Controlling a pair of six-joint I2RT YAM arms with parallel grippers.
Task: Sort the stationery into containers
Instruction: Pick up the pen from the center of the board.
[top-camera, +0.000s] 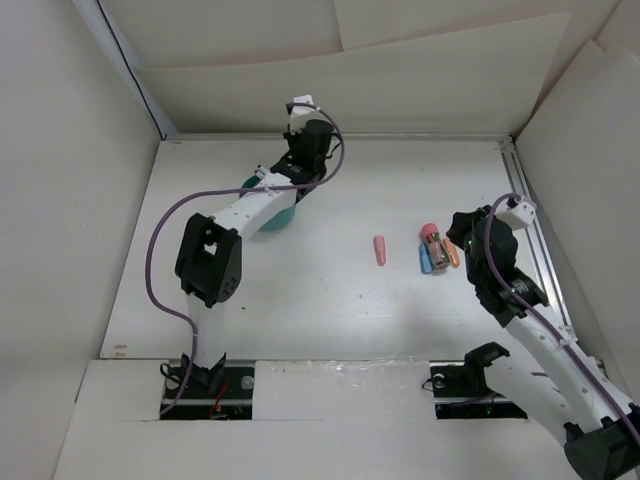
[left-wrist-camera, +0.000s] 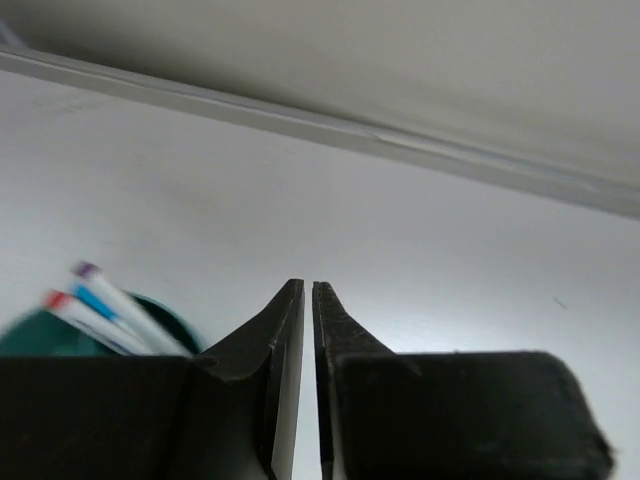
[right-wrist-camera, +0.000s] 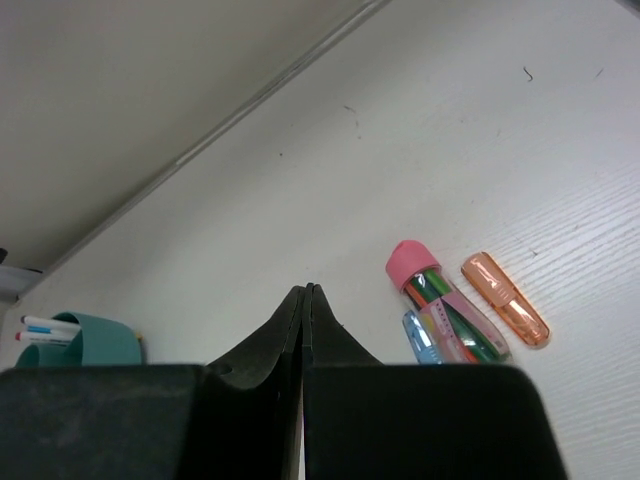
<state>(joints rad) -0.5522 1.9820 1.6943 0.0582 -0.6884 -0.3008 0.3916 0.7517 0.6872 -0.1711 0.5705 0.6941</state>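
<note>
The teal bowl sits at the back left, mostly under my left arm. In the left wrist view the bowl holds thin white pens with coloured tips. My left gripper is shut and empty, just above and beside the bowl. A pink stick lies alone mid-table. A pink-capped clear tube, a blue stick and an orange stick lie together just left of my right gripper, which is shut and empty.
White walls enclose the table on three sides. A metal rail runs along the right edge. The bowl also shows far left in the right wrist view.
</note>
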